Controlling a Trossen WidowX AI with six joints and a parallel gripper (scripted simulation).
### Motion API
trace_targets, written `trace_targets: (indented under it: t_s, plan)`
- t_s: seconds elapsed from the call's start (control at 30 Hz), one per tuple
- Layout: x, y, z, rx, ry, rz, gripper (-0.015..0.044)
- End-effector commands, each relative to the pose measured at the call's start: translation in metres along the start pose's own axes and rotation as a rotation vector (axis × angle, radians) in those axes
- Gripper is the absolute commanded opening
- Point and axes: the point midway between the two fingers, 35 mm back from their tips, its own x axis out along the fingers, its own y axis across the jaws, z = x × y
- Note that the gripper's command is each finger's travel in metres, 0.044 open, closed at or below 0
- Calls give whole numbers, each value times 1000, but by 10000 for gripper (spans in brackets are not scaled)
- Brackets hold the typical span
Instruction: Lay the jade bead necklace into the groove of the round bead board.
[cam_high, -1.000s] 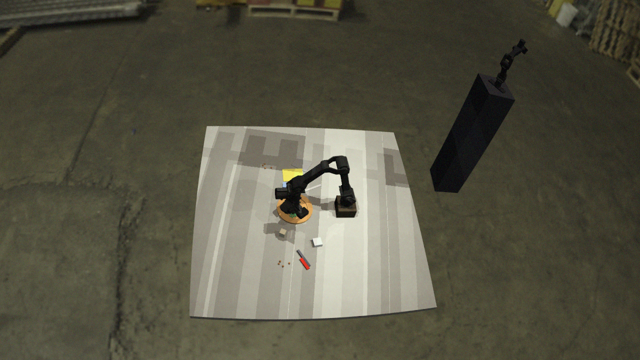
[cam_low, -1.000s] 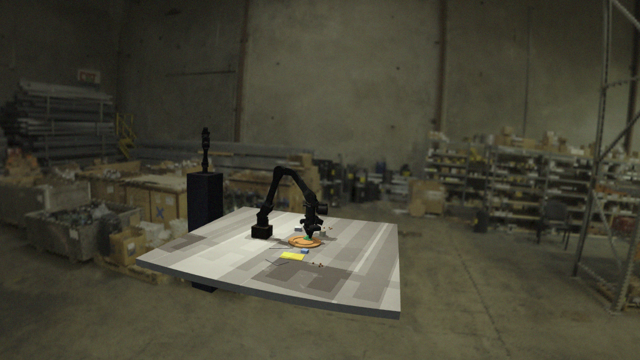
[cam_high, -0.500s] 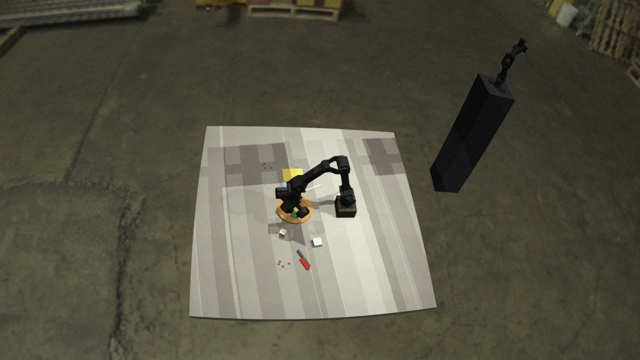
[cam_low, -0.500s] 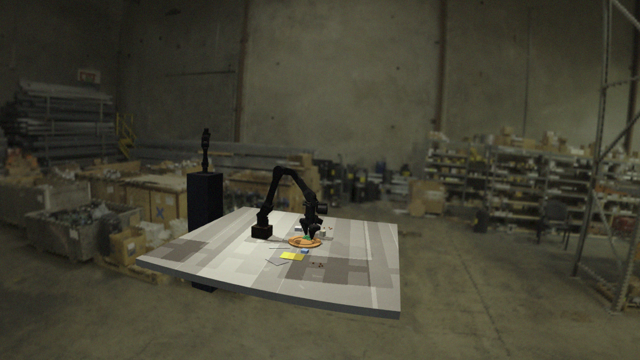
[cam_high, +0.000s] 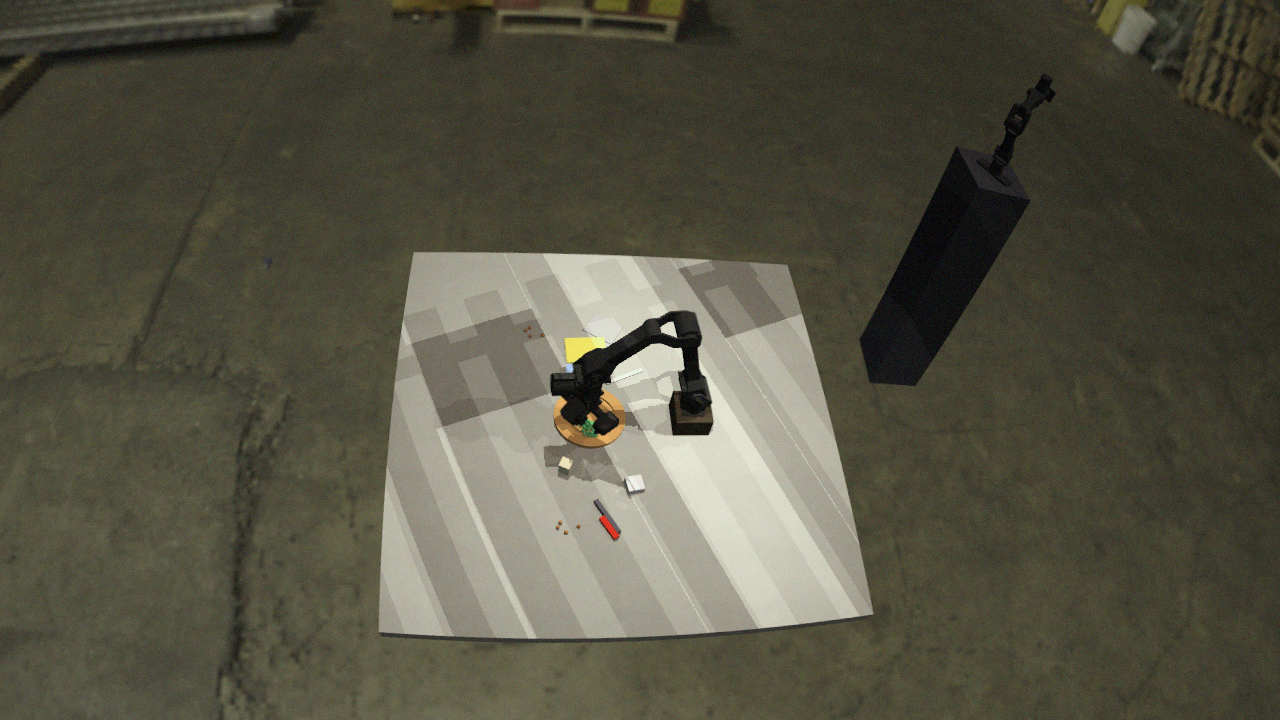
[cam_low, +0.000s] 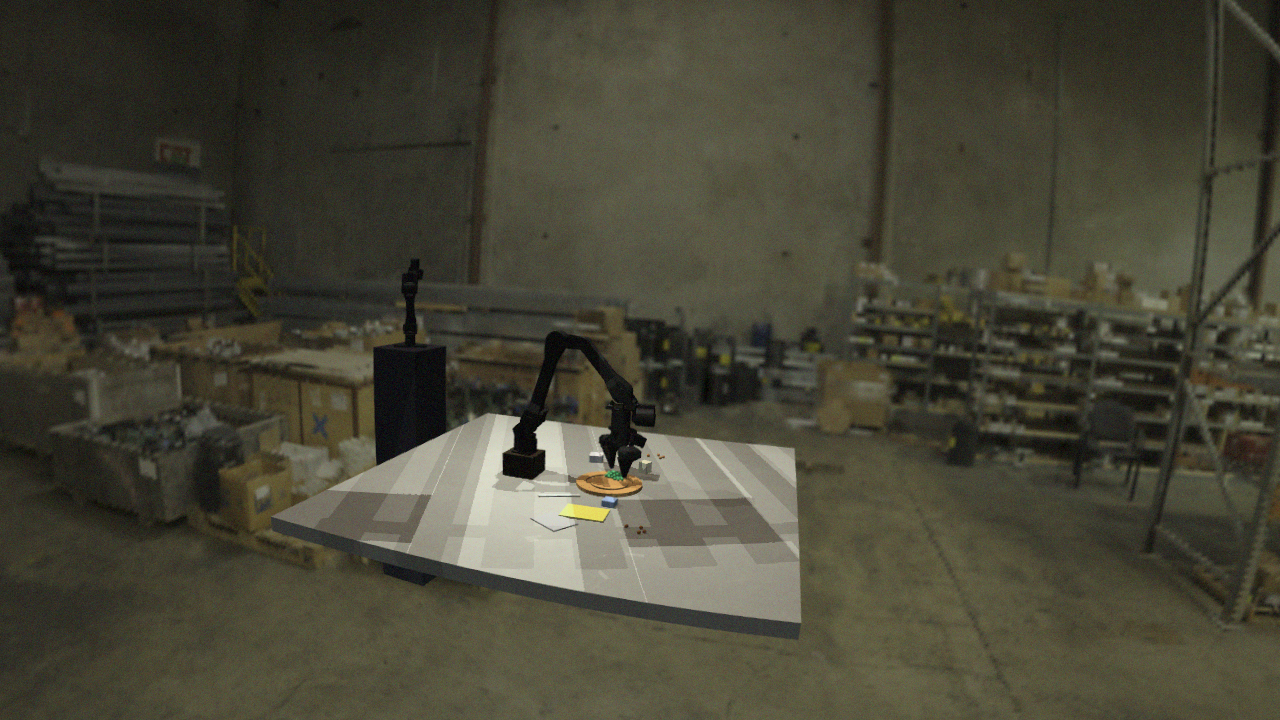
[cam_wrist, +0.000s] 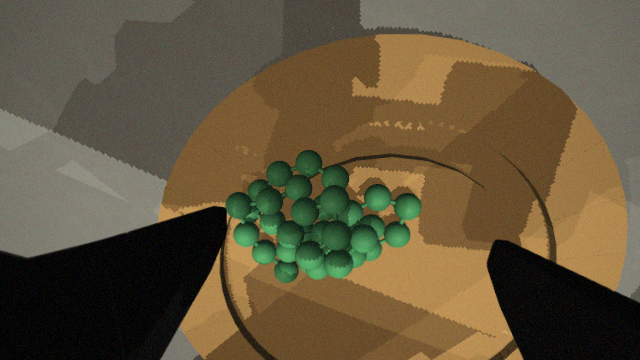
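Note:
The jade bead necklace (cam_high: 588, 428) (cam_low: 614, 475) (cam_wrist: 336, 235) lies bunched in a heap on the round orange-brown bead board (cam_high: 563, 432) (cam_low: 592, 483) (cam_wrist: 595, 220). In the wrist view the heap lies over the upper left part of the ring groove, mostly inside it. A small loop reaches right, and some beads sit on top of others. My gripper (cam_high: 590, 420) (cam_low: 619, 472) (cam_wrist: 357, 236) is open over the board, its fingers wide apart with the heap between them in the wrist view. The left fingertip appears close to the leftmost bead; whether they touch I cannot tell.
A cream cube (cam_high: 565, 463) (cam_low: 645, 465), a white block (cam_high: 634, 484) (cam_low: 596, 457) and a red-and-grey tool (cam_high: 609, 527) lie around the board. A blue block (cam_low: 609, 502), a yellow sheet (cam_high: 580, 347) (cam_low: 583, 513) and a white stick (cam_high: 628, 375) are on its other side.

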Motion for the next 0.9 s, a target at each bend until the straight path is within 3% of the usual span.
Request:
trace_targets:
  t_s: [0.0,0.73,0.87]
  plan:
    - [-1,0,1,-3,-3,2,440]
    - [-1,0,1,-3,-3,2,440]
    - [-9,6,-1,209,-2,3,335]
